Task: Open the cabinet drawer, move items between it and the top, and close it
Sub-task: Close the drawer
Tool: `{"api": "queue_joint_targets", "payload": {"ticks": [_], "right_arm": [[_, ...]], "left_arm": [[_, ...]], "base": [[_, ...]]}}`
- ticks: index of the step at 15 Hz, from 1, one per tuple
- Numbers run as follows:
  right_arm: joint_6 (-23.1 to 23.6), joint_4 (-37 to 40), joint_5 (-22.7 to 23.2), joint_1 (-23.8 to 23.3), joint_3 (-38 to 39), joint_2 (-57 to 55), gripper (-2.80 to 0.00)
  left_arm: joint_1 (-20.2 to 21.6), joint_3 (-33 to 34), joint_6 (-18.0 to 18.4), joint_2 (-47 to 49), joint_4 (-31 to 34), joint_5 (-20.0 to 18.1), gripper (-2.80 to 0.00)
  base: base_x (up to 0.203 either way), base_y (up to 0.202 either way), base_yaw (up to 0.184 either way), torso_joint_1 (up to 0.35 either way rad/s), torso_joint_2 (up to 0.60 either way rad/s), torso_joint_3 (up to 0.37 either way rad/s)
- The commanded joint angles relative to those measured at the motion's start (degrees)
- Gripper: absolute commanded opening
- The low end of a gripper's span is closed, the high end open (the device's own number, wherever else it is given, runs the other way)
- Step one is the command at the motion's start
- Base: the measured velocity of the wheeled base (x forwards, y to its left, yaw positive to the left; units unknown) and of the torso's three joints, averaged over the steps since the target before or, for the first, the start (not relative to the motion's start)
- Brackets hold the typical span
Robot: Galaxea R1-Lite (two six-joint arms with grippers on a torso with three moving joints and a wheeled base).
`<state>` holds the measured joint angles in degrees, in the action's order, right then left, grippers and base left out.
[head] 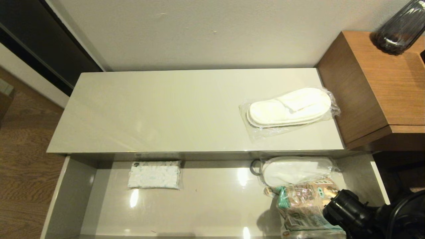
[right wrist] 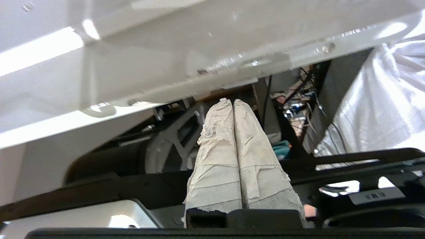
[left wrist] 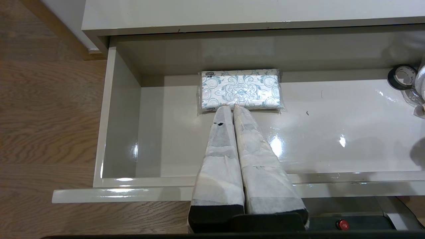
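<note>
Your drawer [head: 212,205] is pulled open. One slippers bag [head: 289,108] lies on the top [head: 166,109]; another [head: 295,171] sits inside. Both end effectors, left [left wrist: 231,108] and right [right wrist: 233,101], are pressed together, holding nothing. Spread one wide, then pinch the crinkly bag gently.

A plain off-white wall [head: 199,33] is seen behind the furniture. Wood-grain flooring [head: 23,159] in warm brown is laid to the left, also visible in the left wrist view beyond the closed jaws' side. A dark panel with a pale frame [head: 43,43] is set into the upper left corner. A taller brown wood-grain unit [head: 375,89] stands at the right, and a dark ribbed glass vase [head: 400,28] is placed on it. Ceiling lights are reflected as bright spots on glossy surfaces.
</note>
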<state>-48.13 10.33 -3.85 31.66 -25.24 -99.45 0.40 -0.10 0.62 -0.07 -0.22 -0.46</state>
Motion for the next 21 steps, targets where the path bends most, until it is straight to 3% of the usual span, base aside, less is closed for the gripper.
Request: {"api": "queue_joint_targets", "payload": {"ticks": [1, 4, 14, 17, 21], "right_arm": [[-0.03, 0.71, 0.07, 1.83, 1.01, -0.07, -2.8], [-0.56, 0.95, -0.01, 4.62, 1.42, -1.35, -2.8], [-4.04, -1.71, -0.45, 5.08, 1.37, -7.6, -2.8], [-7.64, -2.03, -0.94, 5.0, 0.04, -7.52, -2.8], [-12.87, -6.63, -8.29, 4.99, -1.22, -7.51, -2.8]], "left_arm": [[0.04, 0.01, -0.01, 0.07, -0.04, 0.02, -2.8], [0.0, 0.01, -0.01, 0.07, -0.04, 0.02, -2.8], [0.04, 0.01, -0.01, 0.07, -0.04, 0.02, -2.8], [0.04, 0.01, -0.01, 0.07, -0.04, 0.02, -2.8], [0.04, 0.01, -0.01, 0.07, -0.04, 0.02, -2.8]], "base": [[0.0, 0.0, 0.0, 0.0, 0.0, 0.0], [0.0, 0.0, 0.0, 0.0, 0.0, 0.0], [0.0, 0.0, 0.0, 0.0, 0.0, 0.0], [0.0, 0.0, 0.0, 0.0, 0.0, 0.0], [0.0, 0.0, 0.0, 0.0, 0.0, 0.0]]}}
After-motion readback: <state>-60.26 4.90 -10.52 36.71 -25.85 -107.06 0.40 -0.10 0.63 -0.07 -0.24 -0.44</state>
